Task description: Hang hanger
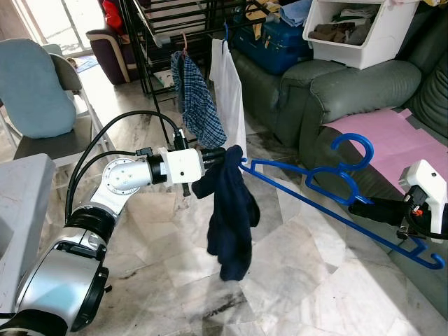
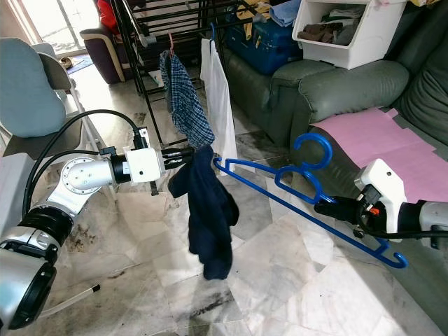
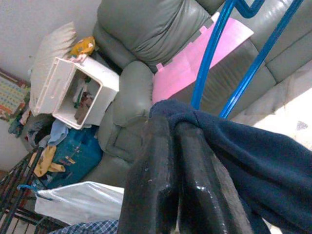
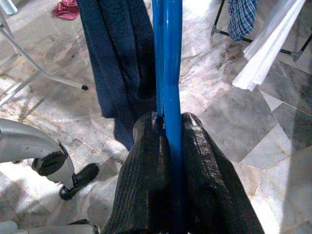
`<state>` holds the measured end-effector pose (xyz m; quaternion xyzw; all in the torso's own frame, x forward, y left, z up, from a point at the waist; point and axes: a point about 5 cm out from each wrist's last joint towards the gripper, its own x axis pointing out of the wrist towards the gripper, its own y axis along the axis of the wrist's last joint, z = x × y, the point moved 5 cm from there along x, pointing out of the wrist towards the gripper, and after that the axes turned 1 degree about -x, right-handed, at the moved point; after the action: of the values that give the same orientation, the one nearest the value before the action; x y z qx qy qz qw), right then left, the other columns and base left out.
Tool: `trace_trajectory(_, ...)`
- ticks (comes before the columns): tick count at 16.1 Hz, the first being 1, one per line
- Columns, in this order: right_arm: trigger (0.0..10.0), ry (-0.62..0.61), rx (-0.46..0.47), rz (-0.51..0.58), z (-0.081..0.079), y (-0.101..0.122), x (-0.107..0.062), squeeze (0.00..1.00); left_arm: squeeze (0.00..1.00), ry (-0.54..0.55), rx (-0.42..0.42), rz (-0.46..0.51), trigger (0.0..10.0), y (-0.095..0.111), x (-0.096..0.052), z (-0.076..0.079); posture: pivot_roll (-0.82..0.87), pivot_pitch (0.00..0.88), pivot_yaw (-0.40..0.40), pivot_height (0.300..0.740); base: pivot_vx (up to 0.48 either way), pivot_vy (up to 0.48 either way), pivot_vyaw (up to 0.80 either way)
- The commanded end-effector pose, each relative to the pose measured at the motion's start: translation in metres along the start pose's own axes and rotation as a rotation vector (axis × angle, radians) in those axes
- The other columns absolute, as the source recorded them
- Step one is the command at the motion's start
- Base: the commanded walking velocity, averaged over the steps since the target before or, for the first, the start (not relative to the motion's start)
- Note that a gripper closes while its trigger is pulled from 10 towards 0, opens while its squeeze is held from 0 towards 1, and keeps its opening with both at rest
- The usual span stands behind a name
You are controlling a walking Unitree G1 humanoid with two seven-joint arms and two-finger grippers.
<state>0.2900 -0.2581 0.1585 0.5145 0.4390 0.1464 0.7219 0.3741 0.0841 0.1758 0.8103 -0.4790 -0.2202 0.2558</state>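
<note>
Right gripper [image 4: 165, 131] clamped on blue hanger [image 1: 336, 199] bar; left gripper [image 1: 222, 155] pinched on navy garment [image 1: 231, 217] hanging beside hanger's far-left end.

- A home's living room: green leather sofa [image 1: 336, 91] beyond the right gripper [image 1: 364, 208].
- Clothes-drying rack [image 1: 161, 28] past the left gripper [image 1: 217, 155].
- Marble floor [image 1: 294, 280] beneath both.

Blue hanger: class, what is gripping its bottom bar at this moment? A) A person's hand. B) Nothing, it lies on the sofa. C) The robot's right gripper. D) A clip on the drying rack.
C: the right gripper has its jaws shut on the bar of the blue hanger, while the left gripper pinches the dark blue garment hanging beside the hanger's other end.
</note>
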Motion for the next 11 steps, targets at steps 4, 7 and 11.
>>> trace_trajectory(4,10.0,-0.109,-0.128,0.061,-0.010,-0.006,0.058,0.00,0.00,0.047,0.098,-0.058,10.0,-0.004,0.001,-0.014,-0.12,0.000,0.047,0.740,0.000,0.000,0.00)
trace_trajectory(7,10.0,-0.339,-0.181,0.128,0.026,0.013,0.055,0.00,0.00,0.078,0.109,-0.076,10.0,-0.006,-0.002,-0.019,-0.12,0.000,0.043,0.740,0.000,0.000,0.00)
trace_trajectory(11,10.0,-0.237,-0.185,0.133,0.016,0.017,0.054,0.00,0.00,0.094,0.131,-0.104,10.0,-0.012,-0.004,-0.017,-0.12,0.000,0.039,0.740,0.000,0.000,0.00)
